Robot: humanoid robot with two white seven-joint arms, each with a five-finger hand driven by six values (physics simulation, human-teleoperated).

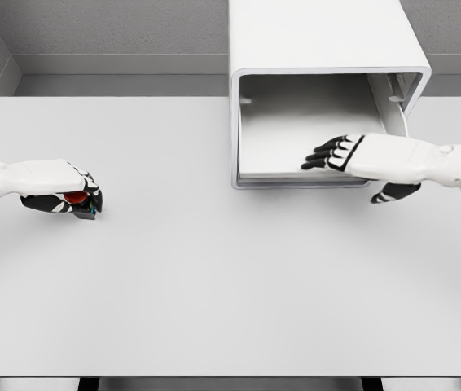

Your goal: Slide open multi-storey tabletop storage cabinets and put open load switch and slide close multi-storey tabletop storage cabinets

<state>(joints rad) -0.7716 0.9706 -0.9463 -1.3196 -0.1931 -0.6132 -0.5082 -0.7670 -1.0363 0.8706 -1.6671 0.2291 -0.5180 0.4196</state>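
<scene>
Head view is showing the drawer (296, 138) already lying open at upper centre; left hand (59, 191) fingers are gripping the load switch (76, 198) (mid-left, over the worktop (214, 285)), right hand (361, 156) fingers are resting spread on the drawer's front edge; placing and closing are remaining.

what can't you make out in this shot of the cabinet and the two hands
Head view only:
- Load switch: mostly wrapped by the left hand; only a red and a teal bit show.
- Cabinet: its back is cut off by the top edge.
- Drawer: front partly covered by the right hand.
</scene>
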